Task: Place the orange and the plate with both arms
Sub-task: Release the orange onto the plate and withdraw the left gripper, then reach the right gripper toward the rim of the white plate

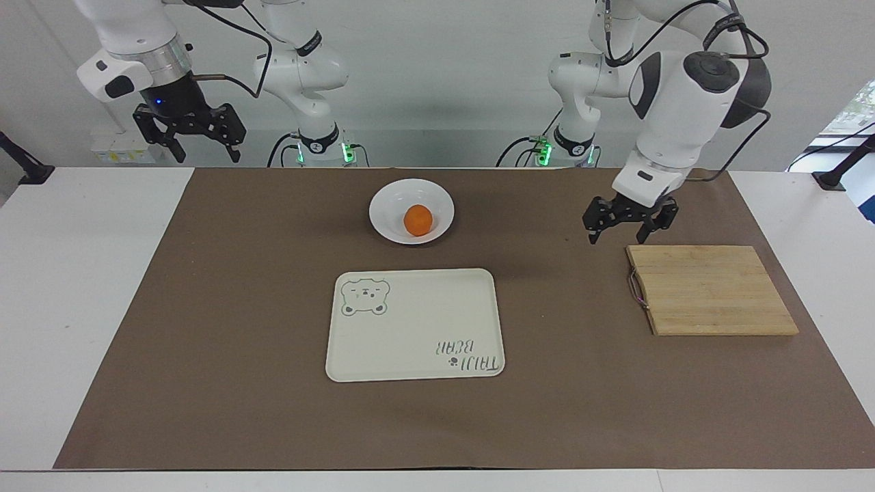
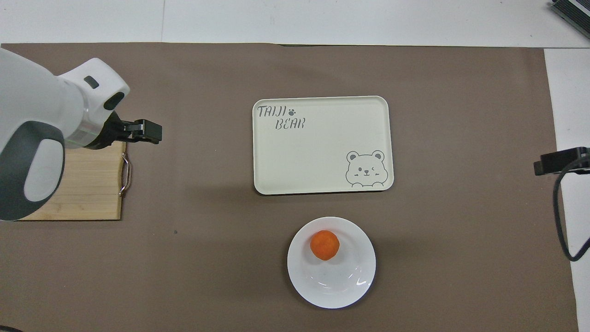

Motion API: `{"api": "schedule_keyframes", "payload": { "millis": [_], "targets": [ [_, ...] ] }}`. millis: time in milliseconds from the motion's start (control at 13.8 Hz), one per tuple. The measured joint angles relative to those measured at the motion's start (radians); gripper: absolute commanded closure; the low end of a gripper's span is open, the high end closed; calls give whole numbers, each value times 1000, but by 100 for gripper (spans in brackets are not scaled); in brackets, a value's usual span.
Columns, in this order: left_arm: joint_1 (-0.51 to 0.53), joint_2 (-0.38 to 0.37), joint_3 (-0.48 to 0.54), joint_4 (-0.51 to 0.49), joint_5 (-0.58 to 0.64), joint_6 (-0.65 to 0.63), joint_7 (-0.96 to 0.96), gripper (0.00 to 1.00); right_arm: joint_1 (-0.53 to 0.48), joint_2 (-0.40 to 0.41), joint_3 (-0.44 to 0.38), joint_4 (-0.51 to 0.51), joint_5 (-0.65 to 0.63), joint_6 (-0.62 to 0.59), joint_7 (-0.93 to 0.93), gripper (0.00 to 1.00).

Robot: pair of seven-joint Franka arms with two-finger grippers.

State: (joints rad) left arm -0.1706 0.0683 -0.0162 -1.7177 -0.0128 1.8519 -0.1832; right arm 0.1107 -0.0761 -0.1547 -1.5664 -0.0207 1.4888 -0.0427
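Observation:
The orange (image 1: 418,220) lies in the white plate (image 1: 391,203), off its centre. The plate stands on the brown mat, nearer to the robots than the tray. Both show in the overhead view, the orange (image 2: 325,245) in the plate (image 2: 333,287). My left gripper (image 1: 617,238) is open and empty. It hangs in the air over the mat beside the cutting board's corner, well apart from the plate, and it shows in the overhead view too (image 2: 146,131). My right gripper (image 1: 207,156) is open and empty. It waits high over the table's edge at the right arm's end.
A cream tray with a bear drawing (image 1: 410,328) lies mid-mat, farther from the robots than the plate. A wooden cutting board with a metal handle (image 1: 711,290) lies toward the left arm's end. The bases of my two white arms stand at the wall.

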Motion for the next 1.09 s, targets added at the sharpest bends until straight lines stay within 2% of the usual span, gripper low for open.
{"api": "schedule_keyframes", "payload": {
  "millis": [362,651,796,1086],
  "targets": [
    [156,-9,2,6,0,-49,175,0,-2,0,-10,0,0,0,0,0],
    [170,-68,4,17,0,-140,187,0,-4,-2,-12,-5,8,-2,0,0],
    [170,-90,14,54,0,-220,186,0,-4,-4,-12,-54,79,1,0,0],
    [170,-93,10,152,0,-333,164,0,-3,-7,-11,-199,235,111,-13,0]
  ]
}}
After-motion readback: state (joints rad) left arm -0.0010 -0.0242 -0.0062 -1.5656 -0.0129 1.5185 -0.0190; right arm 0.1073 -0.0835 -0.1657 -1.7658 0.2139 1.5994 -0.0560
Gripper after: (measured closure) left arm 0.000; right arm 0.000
